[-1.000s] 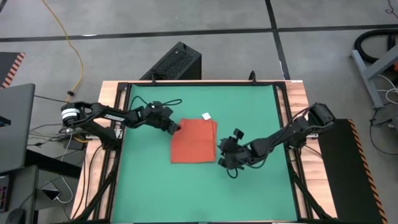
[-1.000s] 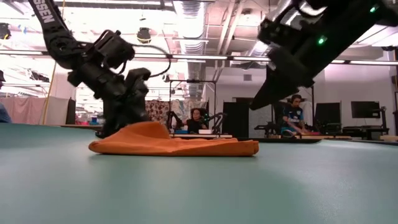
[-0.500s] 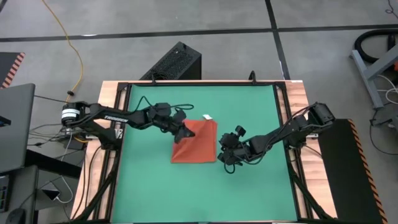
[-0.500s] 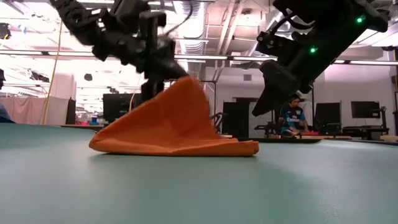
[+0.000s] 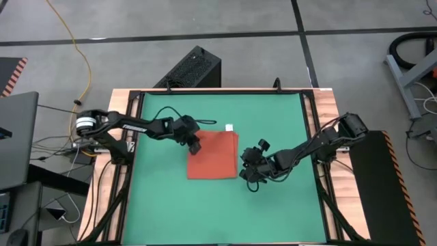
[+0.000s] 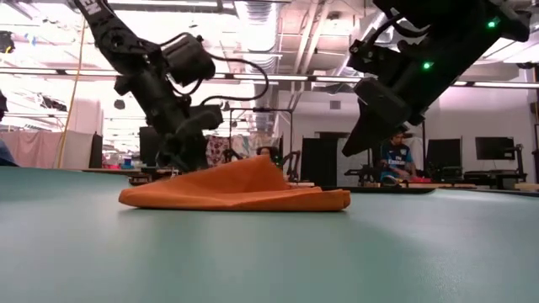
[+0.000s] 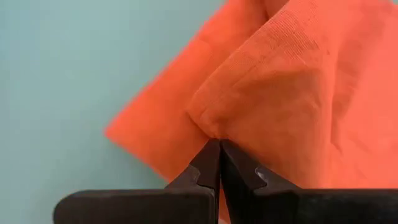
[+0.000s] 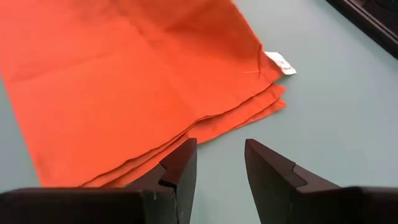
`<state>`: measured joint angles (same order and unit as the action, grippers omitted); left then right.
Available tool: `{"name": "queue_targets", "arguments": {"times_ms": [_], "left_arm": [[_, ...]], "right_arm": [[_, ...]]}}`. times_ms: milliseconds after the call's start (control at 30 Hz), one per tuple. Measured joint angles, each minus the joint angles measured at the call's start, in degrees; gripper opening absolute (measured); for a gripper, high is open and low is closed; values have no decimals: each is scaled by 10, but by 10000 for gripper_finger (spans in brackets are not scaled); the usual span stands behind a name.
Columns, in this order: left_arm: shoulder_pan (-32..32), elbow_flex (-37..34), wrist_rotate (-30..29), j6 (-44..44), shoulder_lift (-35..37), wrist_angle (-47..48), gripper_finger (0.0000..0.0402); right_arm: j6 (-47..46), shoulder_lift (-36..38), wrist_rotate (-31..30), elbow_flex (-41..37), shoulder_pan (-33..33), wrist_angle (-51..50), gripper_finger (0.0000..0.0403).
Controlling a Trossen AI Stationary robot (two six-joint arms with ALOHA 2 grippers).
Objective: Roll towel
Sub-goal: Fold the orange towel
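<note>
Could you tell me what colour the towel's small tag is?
White; the tag shows best in the right wrist view.

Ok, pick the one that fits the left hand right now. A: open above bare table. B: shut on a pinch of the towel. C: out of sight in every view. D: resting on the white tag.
B: the left hand is shut on a raised fold of the towel.

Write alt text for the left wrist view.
The left claw, shut, pinches a raised fold of the orange towel. The towel fills most of the picture and lies on the green table.
</note>
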<state>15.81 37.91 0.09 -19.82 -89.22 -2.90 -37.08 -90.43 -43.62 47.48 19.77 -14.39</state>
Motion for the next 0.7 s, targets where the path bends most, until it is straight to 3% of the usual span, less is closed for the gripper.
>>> {"name": "queue_targets", "arguments": {"times_ms": [700], "left_arm": [[9,7,-78,38,9,-10,0]], "right_arm": [[-4,0,1,0,7,-1,156]]}}
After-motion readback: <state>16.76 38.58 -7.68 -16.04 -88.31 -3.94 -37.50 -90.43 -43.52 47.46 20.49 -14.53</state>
